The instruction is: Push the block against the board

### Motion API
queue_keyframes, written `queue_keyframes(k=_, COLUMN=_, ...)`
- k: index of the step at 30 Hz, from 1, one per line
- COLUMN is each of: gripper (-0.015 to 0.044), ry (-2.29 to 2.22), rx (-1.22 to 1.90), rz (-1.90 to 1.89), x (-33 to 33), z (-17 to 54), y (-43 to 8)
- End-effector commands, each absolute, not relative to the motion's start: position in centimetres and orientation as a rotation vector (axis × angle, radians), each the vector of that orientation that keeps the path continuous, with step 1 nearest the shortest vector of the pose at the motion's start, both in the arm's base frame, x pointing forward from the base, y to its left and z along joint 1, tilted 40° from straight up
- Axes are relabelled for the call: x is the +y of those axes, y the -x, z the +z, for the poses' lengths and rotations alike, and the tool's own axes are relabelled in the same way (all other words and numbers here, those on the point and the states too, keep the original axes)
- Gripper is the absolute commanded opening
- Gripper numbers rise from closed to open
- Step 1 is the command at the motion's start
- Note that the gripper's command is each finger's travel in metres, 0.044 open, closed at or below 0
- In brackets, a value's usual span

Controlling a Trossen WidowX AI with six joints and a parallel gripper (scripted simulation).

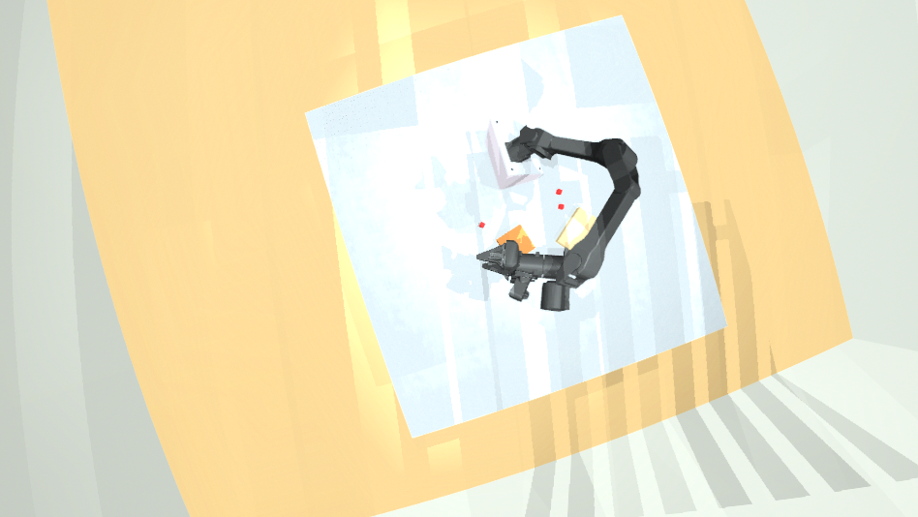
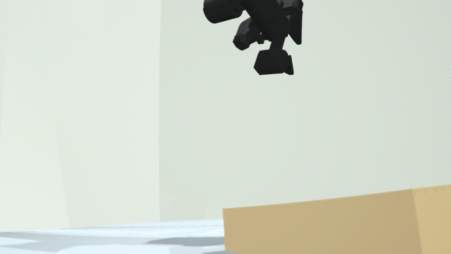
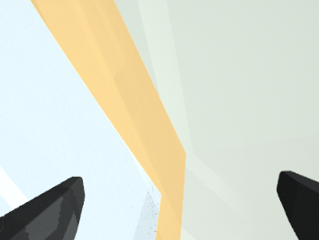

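Pale green walls ring a tan table point(image 1: 193, 257) with a light blue mat point(image 1: 398, 193) on it. Your gripper point(image 1: 481, 257) has its fingers spread wide with nothing between them; in the wrist view they frame only mat, table edge and wall. Your arm point(image 1: 610, 205) arches up from its base at the far side of the mat and folds back, with the wrist held level above the mat. Just beside the fingers, behind them, lies the orange block point(image 1: 515, 238). Farther back, partly under the arm, lies the tan board point(image 1: 573, 228), apart from the block. Three small red marks point(image 1: 559, 191) dot the mat nearby.
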State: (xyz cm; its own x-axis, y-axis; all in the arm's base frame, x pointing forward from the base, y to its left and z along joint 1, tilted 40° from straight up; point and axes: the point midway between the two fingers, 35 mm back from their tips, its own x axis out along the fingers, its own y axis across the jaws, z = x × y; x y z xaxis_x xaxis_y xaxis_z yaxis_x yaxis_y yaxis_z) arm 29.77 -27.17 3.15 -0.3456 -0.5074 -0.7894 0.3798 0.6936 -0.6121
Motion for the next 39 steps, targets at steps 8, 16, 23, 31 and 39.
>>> queue_keyframes(k=8, gripper=0.019, ry=-0.027, rx=1.61, rz=-0.846, x=-23.0, z=2.4, y=-31.2)
queue_keyframes(k=16, gripper=0.0, ry=-0.27, rx=1.501, rz=-0.704, x=-15.0, z=1.4, y=-32.7)
queue_keyframes(k=23, gripper=0.0, ry=-0.487, rx=1.453, rz=-0.56, x=-7.7, z=1.0, y=-32.7)
queue_keyframes(k=31, gripper=0.0, ry=-0.728, rx=1.457, rz=-0.383, x=0.5, z=1.3, y=-31.1)
queue_keyframes(k=39, gripper=0.0, ry=-0.942, rx=1.521, rz=-0.211, x=7.4, z=2.0, y=-27.9)
